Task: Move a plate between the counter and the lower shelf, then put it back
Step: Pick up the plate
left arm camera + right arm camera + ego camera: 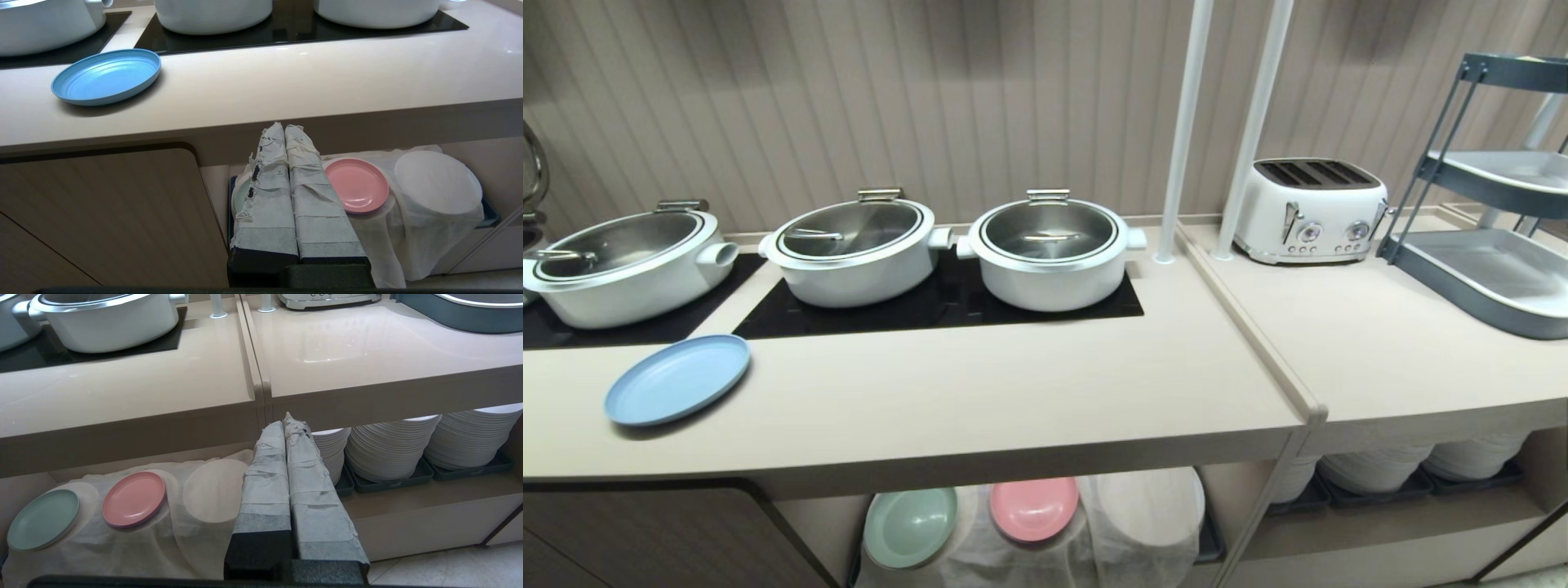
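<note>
The light blue plate (677, 380) (106, 76) lies flat on the beige counter (980, 400) (286, 90) near its left front, in front of the black cooktop. Below, the lower shelf (1152, 514) (412, 228) (122, 539) holds cloth-draped stacks. My left gripper (284, 127) is shut and empty, held in front of the counter, higher than and to the right of the plate. My right gripper (287, 421) is also shut and empty, pointing at the seam between the two worktops. Neither arm shows in the head view.
Three white lidded pots (1049, 249) stand on the cooktop (931, 306). A mint green plate (909, 527) (43, 518) and a pink plate (1034, 508) (356, 185) (133, 498) rest on the cloth. A toaster (1311, 210), grey tiered rack (1486, 196) and bare white plate stacks (392, 447) are to the right.
</note>
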{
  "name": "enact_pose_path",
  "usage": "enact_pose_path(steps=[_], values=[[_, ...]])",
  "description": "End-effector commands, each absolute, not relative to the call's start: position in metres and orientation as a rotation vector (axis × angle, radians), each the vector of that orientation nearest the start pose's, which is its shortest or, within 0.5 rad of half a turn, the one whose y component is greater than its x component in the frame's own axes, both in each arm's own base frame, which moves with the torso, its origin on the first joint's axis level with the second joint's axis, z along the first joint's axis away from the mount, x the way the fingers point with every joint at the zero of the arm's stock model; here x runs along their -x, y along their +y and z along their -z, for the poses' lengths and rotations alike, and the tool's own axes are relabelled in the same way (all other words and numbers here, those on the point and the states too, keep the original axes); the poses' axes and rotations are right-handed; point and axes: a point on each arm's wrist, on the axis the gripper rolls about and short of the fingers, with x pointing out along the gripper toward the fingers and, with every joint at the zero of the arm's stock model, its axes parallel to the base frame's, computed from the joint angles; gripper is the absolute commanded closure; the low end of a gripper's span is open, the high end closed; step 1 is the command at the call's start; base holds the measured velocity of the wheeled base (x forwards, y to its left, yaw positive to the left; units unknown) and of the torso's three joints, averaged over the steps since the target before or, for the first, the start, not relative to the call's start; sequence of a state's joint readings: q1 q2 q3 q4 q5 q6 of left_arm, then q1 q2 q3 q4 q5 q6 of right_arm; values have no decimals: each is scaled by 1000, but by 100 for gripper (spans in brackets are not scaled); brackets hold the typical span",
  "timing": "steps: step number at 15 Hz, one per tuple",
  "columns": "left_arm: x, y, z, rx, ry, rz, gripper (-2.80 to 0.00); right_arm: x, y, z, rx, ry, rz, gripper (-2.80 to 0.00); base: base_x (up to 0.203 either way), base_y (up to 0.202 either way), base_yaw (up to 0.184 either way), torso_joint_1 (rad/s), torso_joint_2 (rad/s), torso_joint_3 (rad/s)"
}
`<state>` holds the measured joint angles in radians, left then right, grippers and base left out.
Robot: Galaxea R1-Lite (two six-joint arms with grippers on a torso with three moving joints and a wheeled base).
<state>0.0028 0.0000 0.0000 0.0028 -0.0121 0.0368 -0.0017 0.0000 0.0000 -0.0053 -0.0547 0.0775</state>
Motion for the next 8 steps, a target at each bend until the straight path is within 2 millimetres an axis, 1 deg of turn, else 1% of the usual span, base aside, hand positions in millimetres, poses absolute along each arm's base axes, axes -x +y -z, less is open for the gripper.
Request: enact_pose_path(steps=[1,6,8], values=[[23,0,-75,-37,3,9,0,23,-1,-76,-78,-8,56,0,0,0,0,0,0,0],[23,0,-75,-29,3,9,0,23,-1,-76,-78,-8,56,0,0,0,0,0,0,0],[23,0,-75,-29,3,9,0,23,-1,-76,-78,-8,56,0,8,76,0,5,1,5]])
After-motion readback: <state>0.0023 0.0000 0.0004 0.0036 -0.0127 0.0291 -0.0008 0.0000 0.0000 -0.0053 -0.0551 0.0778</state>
